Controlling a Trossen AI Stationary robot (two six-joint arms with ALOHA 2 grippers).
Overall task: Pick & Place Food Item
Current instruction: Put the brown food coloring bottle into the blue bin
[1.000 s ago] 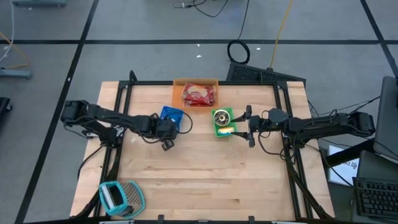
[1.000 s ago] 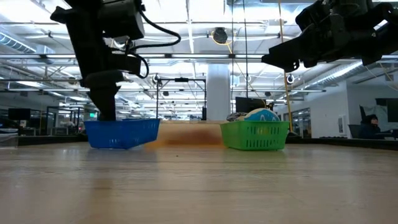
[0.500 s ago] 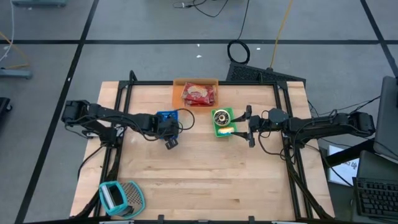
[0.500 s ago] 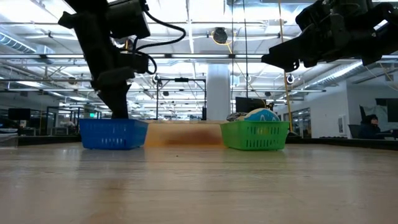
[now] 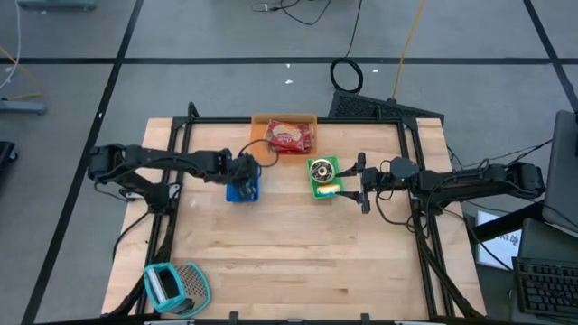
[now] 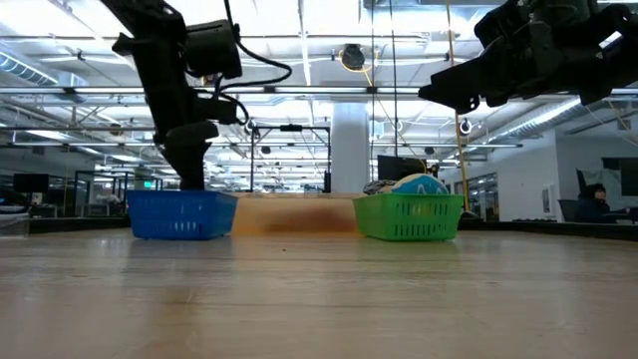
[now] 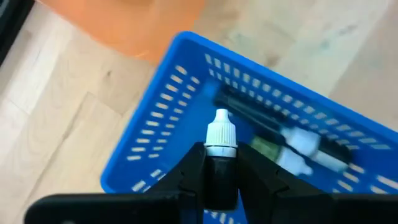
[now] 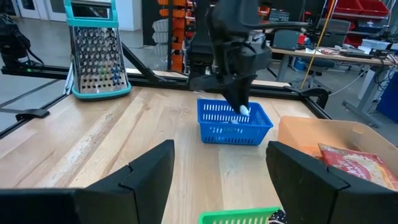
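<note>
Placement step: the left end effector point(image 7: 221, 171), clamped on a white-capped bottle point(image 7: 221, 152), hangs over the blue basket point(image 7: 155, 134). Next, you lower and release. The right end effector point(image 8: 221, 180) waits open beside the green basket point(image 5: 324, 178).

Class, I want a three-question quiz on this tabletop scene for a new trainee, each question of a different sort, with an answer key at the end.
1. True or false: the left gripper holds a small dark bottle with a white cap above the blue basket.
2. Multiple choice: what lies in the orange tray at the table's far edge? A) a grater B) a red food packet C) a blue basket
3. Fill in: the right gripper waits beside the ____ basket with its jaws open.

Key: 1 true; 2 B, the red food packet; 3 green, the green basket.
</note>
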